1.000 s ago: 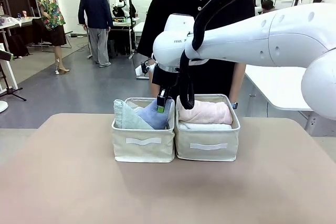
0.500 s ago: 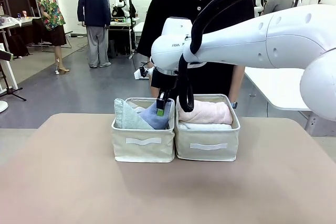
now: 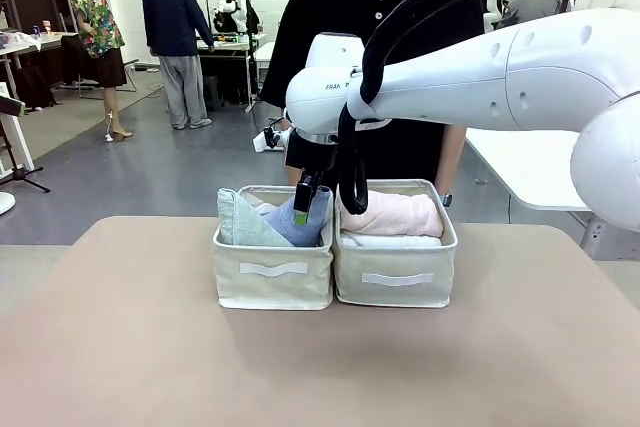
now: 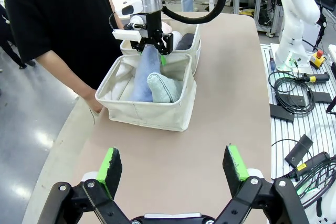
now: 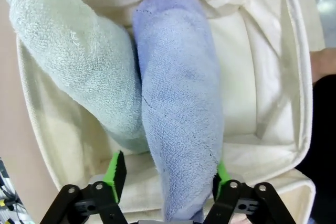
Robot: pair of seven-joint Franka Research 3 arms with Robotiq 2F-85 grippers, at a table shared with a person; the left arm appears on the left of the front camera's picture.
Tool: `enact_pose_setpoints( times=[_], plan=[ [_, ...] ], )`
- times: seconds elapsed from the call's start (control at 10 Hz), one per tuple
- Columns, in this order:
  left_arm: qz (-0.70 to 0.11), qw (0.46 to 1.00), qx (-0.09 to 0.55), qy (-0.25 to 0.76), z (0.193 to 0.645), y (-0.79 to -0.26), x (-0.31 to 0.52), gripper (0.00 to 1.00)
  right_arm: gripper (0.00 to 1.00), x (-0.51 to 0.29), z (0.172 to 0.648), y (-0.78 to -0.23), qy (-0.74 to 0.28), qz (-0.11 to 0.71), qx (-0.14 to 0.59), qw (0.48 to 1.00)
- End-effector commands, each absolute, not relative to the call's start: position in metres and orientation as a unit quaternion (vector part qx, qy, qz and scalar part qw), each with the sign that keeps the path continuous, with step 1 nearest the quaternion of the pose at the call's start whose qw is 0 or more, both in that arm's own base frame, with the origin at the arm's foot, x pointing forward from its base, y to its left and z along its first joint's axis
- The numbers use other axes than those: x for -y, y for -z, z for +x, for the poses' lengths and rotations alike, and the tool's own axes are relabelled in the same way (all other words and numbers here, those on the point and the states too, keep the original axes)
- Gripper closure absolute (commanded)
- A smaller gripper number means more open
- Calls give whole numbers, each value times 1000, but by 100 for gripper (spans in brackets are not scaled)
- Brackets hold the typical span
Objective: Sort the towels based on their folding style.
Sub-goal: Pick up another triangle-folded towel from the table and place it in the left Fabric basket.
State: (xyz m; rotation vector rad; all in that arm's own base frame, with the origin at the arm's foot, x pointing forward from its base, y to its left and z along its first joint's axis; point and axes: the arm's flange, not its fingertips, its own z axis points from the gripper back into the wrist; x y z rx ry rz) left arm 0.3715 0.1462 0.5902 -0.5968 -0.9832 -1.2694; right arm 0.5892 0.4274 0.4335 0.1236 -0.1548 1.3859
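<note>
The right gripper is shown with its jaws spread to either side of the light blue cone towel, whose lower end lies between the green pads; whether the pads touch it cannot be told. Just beside the blue one, in the same left bin, the mint-green cone towel is seen leaning. In the adjoining right bin, past the claw's side, a pink rolled towel is stacked on a white one; the left gripper is held wide open above bare table.

My right arm reaching across from 3 o'clock, wrist bent down, right gripper jaws parted, pads either side of the light blue towel, my left gripper low at 6 o'clock, jaws wide, holding nothing
</note>
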Motion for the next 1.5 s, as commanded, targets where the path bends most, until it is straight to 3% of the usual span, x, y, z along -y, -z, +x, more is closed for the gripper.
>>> enact_pose_setpoints(
  times=[0.0, 0.5, 0.8, 1.1, 1.4],
  plan=[
    [-264, 645, 444, 563, 372, -590, -147, 0, 0, -428, 586, -434, -634, 42, 66, 770],
    [-264, 645, 444, 563, 372, -590, -147, 0, 0, -420, 582, -456, -622, 42, 44, 780],
    [-264, 645, 444, 563, 372, -590, -147, 0, 0, -347, 513, -549, -560, -3, 32, 828],
    [-264, 645, 444, 563, 372, -590, -147, 0, 0, -237, 425, -620, -493, -15, 120, 861],
    [-264, 645, 444, 563, 372, -590, -147, 0, 0, -155, 366, -648, -438, -11, 168, 883]
  ],
)
